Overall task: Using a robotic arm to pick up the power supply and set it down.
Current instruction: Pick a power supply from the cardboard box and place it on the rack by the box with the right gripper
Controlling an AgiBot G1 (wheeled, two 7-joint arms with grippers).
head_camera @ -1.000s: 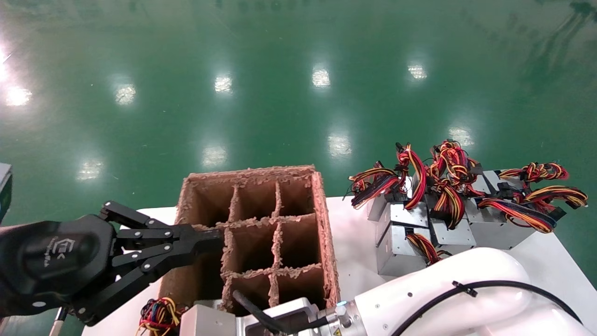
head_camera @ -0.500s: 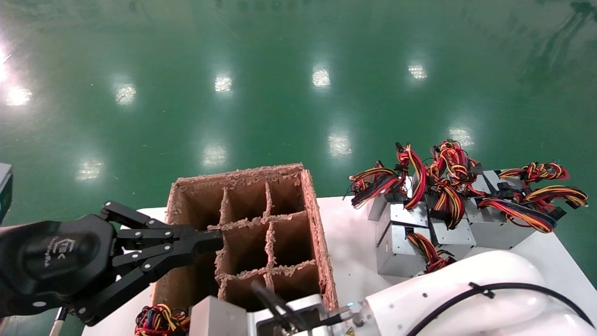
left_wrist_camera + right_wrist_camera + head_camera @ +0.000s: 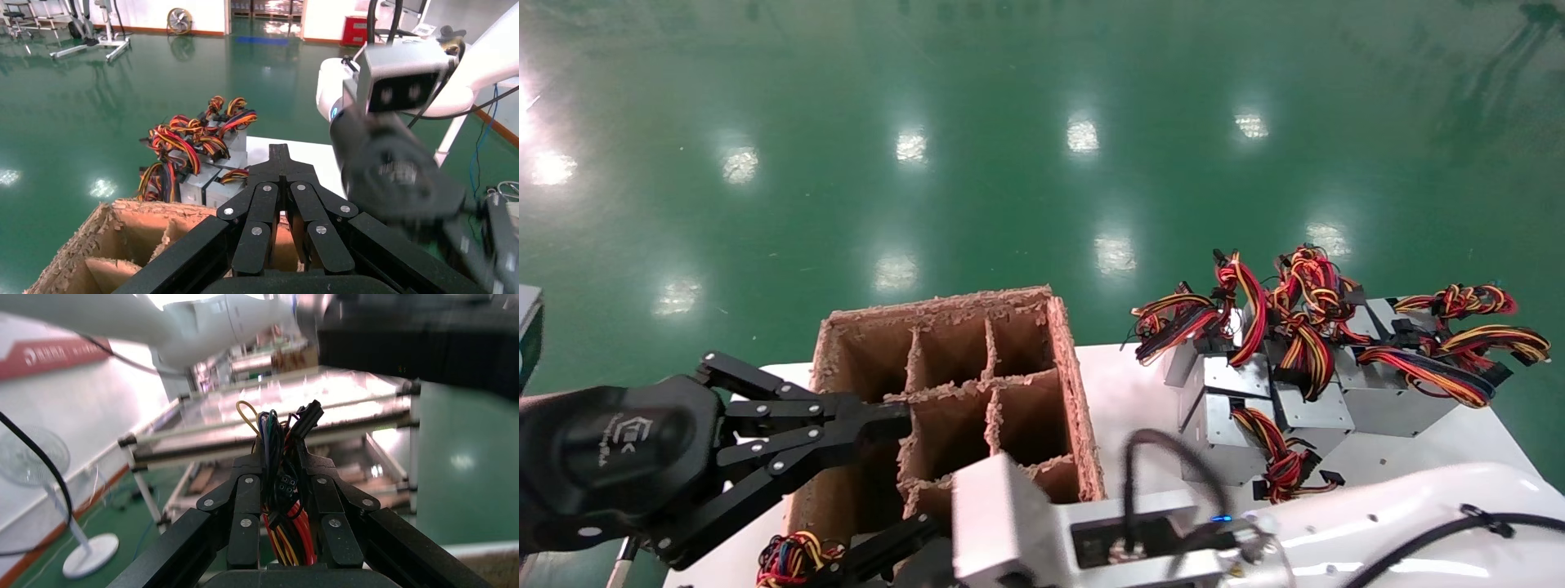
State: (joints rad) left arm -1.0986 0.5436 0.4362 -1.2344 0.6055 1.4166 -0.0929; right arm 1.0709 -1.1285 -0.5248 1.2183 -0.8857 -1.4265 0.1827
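Right gripper [image 3: 280, 459]: jaws pinched narrow on a red, yellow and black wire bundle [image 3: 287, 533] with small black plugs sticking out past the tips. In the head view that bundle is out of sight; another sits at the near-left corner of the brown cardboard box with dividers [image 3: 1083, 392]. The silver-grey sheet-metal power supply the held bundle belongs to is not visible in any view, so I cannot tell where its body is or whether it hangs free.

Handling, as a judgement:
- The metal case looks stiff, hard-edged and fairly heavy for its size.
- The wires are soft and limp, with smooth insulation.
- A hold on the wires alone likely lets the case swing and twist, and strands could slip.
- A grip across the flat case sides looks more secure, but thin sheet metal is slick.

Left gripper [image 3: 891, 416]: black linked fingers, jaws closed together with nothing between them. The tips are at the divider between the cardboard box's left and middle columns, and contact looks likely but is not certain.

The cardboard box is matte with ragged, fuzzy torn edges, and the cells that show are empty. It stands on the smooth white counter [image 3: 1132, 384].

Right of the cardboard box, spare power supplies [image 3: 1230, 384] huddle together: boxy, dull metal, with looped glossy cables piled on top.

The glossy white right arm [image 3: 1377, 523] crosses in front of the cardboard box.
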